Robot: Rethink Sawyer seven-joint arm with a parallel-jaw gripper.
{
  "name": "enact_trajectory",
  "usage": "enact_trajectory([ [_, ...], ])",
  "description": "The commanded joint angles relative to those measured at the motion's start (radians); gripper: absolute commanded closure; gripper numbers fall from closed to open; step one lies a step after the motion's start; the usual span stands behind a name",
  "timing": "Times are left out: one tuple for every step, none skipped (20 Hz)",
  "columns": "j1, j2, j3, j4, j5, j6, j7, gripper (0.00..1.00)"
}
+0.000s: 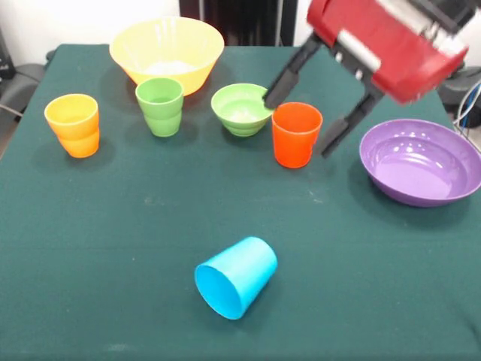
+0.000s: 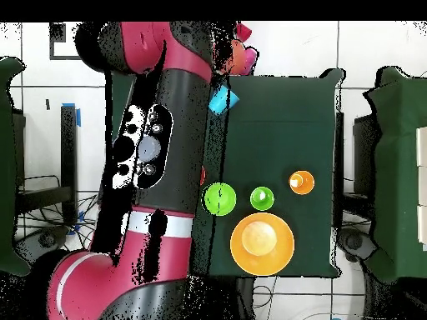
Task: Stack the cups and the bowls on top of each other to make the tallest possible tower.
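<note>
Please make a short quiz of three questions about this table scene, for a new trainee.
1. True or false: the light blue cup lies on its side.
2. The open end effector straddles which cup? A) green cup B) orange-red cup C) yellow-orange cup
3. Fill in: the widest shallow bowl is ____.

Key
1. True
2. B
3. purple; the purple bowl is at the right of the front view.

The red arm (image 1: 391, 45) slants down from the upper right, wrist tilted. Its end effector (image 1: 304, 120) hangs with two black fingers (image 1: 289, 79) spread wide apart, tips pointing down and left, holding nothing.
</note>
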Motion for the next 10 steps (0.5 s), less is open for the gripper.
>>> enact_trajectory([
  [-0.032, -0.018, 0.080, 0.060, 0.006, 0.142, -0.144, 0.00],
  [-0.033, -0.016, 0.082, 0.057, 0.006, 0.140, -0.142, 0.00],
  [-0.034, -0.015, 0.084, 0.055, 0.005, 0.139, -0.143, 0.00],
  [-0.035, -0.016, 0.086, 0.055, 0.004, 0.140, -0.145, 0.00],
  [-0.035, -0.016, 0.087, 0.053, 0.004, 0.143, -0.148, 0.00],
  [-0.036, -0.017, 0.088, 0.052, 0.004, 0.146, -0.150, 0.00],
  [-0.038, -0.016, 0.087, 0.045, 0.002, 0.153, -0.160, 0.00],
  [-0.039, -0.018, 0.089, 0.046, 0.002, 0.155, -0.164, 0.00],
  [-0.043, -0.015, 0.092, 0.039, 0.004, 0.163, -0.173, 0.00],
  [-0.048, -0.010, 0.094, 0.027, 0.006, 0.169, -0.185, 0.00],
])
